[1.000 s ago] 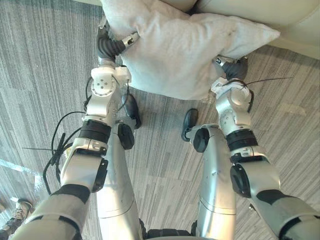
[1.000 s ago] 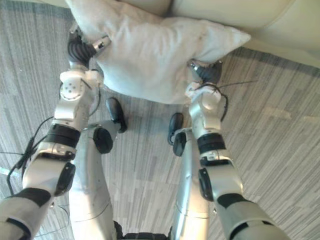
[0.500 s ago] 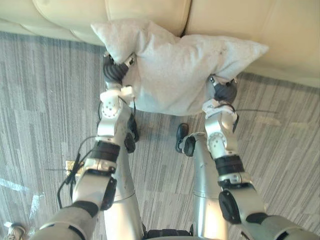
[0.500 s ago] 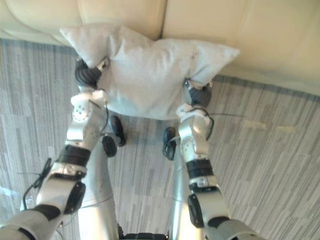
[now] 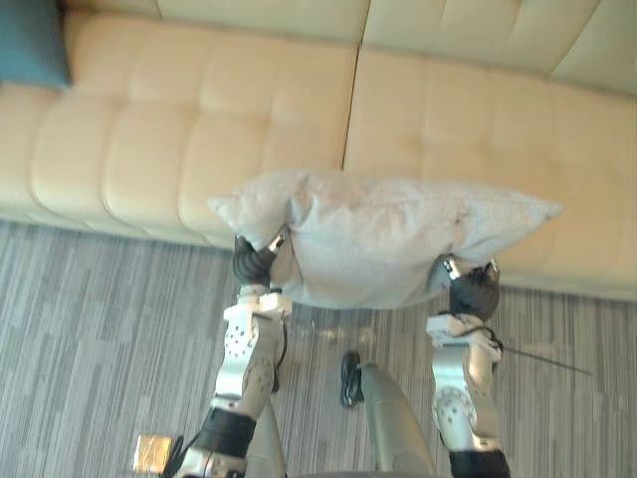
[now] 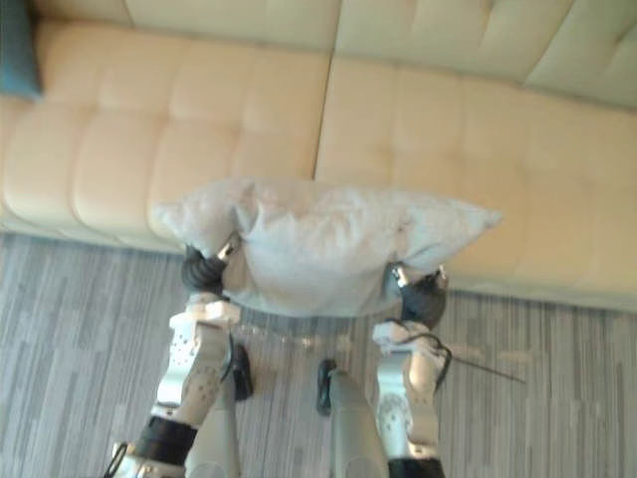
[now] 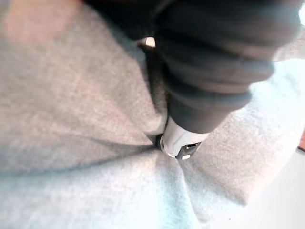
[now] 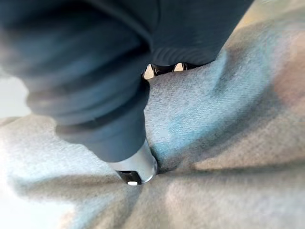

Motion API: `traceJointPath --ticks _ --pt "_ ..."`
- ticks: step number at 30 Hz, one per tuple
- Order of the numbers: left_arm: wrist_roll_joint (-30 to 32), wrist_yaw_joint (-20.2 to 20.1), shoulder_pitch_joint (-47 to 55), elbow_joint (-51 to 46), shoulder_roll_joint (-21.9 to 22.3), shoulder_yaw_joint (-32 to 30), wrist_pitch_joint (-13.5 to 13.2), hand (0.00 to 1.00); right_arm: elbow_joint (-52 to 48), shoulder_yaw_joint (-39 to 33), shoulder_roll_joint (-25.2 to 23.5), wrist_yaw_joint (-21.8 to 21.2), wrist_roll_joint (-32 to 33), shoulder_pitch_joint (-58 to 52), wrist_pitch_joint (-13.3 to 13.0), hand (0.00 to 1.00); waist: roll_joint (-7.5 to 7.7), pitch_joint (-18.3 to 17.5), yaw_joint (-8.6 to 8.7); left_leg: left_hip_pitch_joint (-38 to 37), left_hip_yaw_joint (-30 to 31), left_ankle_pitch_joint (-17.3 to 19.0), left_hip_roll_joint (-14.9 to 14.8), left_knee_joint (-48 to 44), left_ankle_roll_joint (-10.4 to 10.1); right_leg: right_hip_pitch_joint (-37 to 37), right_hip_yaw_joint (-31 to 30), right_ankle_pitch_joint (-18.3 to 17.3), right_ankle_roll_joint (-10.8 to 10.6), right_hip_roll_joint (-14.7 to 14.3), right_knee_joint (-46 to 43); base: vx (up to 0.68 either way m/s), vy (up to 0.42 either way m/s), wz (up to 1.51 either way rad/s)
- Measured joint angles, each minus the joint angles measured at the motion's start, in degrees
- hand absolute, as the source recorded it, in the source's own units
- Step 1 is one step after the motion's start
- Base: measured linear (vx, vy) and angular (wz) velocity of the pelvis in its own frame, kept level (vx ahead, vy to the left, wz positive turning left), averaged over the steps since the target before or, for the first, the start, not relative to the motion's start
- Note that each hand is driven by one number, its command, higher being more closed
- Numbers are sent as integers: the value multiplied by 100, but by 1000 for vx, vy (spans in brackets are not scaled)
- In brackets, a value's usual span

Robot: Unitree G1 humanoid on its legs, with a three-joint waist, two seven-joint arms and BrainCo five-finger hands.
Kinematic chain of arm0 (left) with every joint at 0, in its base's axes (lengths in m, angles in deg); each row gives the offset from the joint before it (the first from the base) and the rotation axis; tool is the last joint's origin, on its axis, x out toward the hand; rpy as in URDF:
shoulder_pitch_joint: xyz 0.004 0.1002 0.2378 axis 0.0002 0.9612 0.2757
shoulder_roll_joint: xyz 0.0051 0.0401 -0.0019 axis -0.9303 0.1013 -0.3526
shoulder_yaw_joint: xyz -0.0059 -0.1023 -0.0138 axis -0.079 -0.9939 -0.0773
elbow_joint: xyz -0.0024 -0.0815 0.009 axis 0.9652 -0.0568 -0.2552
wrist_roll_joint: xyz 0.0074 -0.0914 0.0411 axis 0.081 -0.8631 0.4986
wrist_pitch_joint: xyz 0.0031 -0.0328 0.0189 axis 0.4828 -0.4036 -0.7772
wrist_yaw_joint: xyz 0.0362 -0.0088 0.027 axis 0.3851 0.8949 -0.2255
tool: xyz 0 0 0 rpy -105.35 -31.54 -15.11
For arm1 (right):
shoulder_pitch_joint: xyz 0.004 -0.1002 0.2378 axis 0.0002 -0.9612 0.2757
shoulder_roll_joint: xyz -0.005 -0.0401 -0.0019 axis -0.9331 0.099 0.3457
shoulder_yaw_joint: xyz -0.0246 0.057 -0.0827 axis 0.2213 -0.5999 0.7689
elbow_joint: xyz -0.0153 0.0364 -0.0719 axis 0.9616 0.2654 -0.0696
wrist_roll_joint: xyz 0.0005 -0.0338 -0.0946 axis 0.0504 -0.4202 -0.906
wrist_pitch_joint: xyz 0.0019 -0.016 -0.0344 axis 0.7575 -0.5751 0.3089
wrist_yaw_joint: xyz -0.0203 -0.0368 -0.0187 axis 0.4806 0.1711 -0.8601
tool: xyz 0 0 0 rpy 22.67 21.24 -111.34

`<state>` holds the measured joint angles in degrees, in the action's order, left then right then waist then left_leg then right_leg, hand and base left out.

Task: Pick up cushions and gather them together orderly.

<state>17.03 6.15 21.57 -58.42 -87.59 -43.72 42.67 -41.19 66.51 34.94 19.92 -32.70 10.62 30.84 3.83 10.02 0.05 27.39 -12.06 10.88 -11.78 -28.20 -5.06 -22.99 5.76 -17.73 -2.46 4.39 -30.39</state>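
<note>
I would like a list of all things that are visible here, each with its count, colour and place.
grey cushion: one, light grey, held up in front of the sofa
teal cushion: one, teal, on the sofa's far left end
sofa: one, cream, tufted, across the far side
floor: grey, striped
square: one, small, brownish, on the floor by the left arm
left hand: pinches the grey cushion's left part
right hand: pinches its right part
</note>
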Motion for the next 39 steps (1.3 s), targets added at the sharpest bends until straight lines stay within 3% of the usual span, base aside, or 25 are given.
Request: traceJointPath --ticks 6,12,14,16,18,19,21,23,25,26,27,28,30,32,33,34,35,37,39 --pt "3 -114 721 -396 -114 193 -17 100 -430 48 15 -268 -350 -588 52 100 63 -492 -40 -1061 -175 -35 133 733 -59 1049 -20 104 -53 42 764 143 20 -5" --pt "-133 -114 979 -395 -157 277 4 100 -430 77 15 -269 -358 -599 105 100 104 -618 -34 -1634 -306 -36 156 986 -63 1481 -45 105 -55 54 847 91 -12 -7" --pt "-174 -114 1083 -393 -181 346 11 100 -430 77 16 -269 -363 -655 105 100 100 -612 -38 -1590 -299 -5 85 565 -14 1633 -46 100 -49 30 841 67 -26 0" --pt "-204 -114 1237 -393 -214 392 18 100 -439 118 97 -269 -368 -795 105 100 19 -570 -61 -1189 -142 30 -189 -830 122 1907 -52 49 7 -104 804 52 -11 -16" --pt "-208 -114 1346 -394 -232 391 6 100 -591 195 163 -269 -370 -952 115 100 -4 -594 -148 -764 88 -153 -360 -1979 398 2023 -135 -307 172 -146 691 55 26 -33" --pt "-208 -119 1365 -383 -212 393 19 100 -734 197 156 -269 -370 -987 120 100 -75 -593 -196 -492 189 -215 -424 -2550 437 2082 -199 -578 266 -154 606 117 68 -19" --pt "-208 -140 1476 -356 -223 512 111 100 -832 172 161 -262 -368 -996 115 100 -189 -648 -182 -210 263 128 -449 -2851 259 2095 -268 -706 329 -156 530 155 112 -15" --pt "-208 -213 1555 -285 -216 551 168 100 -846 172 161 -238 -391 -853 107 100 -220 -669 -211 -27 194 580 -181 -2380 194 2160 -497 -743 294 -21 678 192 165 -36" --pt "-207 -219 1561 -192 -233 551 192 100 -800 173 181 -224 -534 -700 113 100 -208 -701 -261 45 197 551 120 -1258 104 2267 -627 -712 219 158 935 342 310 -56" --pt "-205 -220 1622 -172 -253 551 220 100 -732 179 225 -221 -607 -621 123 100 -280 -798 -296 -47 295 60 296 -556 164 2331 -798 -759 69 220 1060 359 317 -67" --pt "-209 -220 1684 -120 -360 543 247 100 -551 207 199 -222 -642 -583 172 100 -79 -908 -289 -147 117 190 463 -608 322 2382 -1010 -741 -97 408 1026 340 234 -44" --pt "-205 -220 1692 -88 -381 545 296 100 -495 202 201 -222 -670 -587 230 100 -18 -966 -225 -165 27 267 538 -701 427 2378 -1113 -636 -189 518 933 385 202 -20" --pt "-204 -220 1687 -88 -410 535 307 100 -365 201 217 -227 -763 -548 271 100 79 -991 -207 -274 -230 445 663 -820 685 1995 -1414 -356 -405 660 36 533 305 -19" --pt "-202 -220 1686 -38 -482 528 315 100 -149 201 167 -231 -790 -499 285 100 81 -979 -199 -714 -310 530 789 -545 823 1476 -1519 269 -614 685 -1238 436 226 -19" --pt "-195 -222 1687 57 -491 469 320 100 89 201 154 -250 -798 -454 298 100 64 -960 -186 -1152 -340 535 854 -244 831 1213 -1548 314 -562 645 -2097 452 133 -29" --pt "-192 -222 1692 96 -489 420 321 100 223 209 160 -280 -799 -459 367 100 -18 -915 -203 -1773 -388 535 849 172 830 888 -1382 146 -398 509 -2756 429 94 -27" --pt "-184 -222 1688 93 -486 411 303 100 237 211 164 -288 -800 -464 367 100 -48 -912 -201 -1890 -387 534 837 282 830 800 -1327 100 -377 470 -2810 370 37 -20" --pt "-152 -239 1611 65 -488 374 230 100 241 212 171 -330 -800 -438 361 100 -77 -909 -192 -2233 -340 533 812 617 827 282 -1067 -95 -264 345 -2472 260 -59 9" --pt "-151 -245 1570 66 -483 374 239 100 238 210 193 -337 -800 -418 354 100 -36 -931 -102 -2252 -253 550 757 584 785 1 -950 -120 -225 230 -1512 257 -163 38"
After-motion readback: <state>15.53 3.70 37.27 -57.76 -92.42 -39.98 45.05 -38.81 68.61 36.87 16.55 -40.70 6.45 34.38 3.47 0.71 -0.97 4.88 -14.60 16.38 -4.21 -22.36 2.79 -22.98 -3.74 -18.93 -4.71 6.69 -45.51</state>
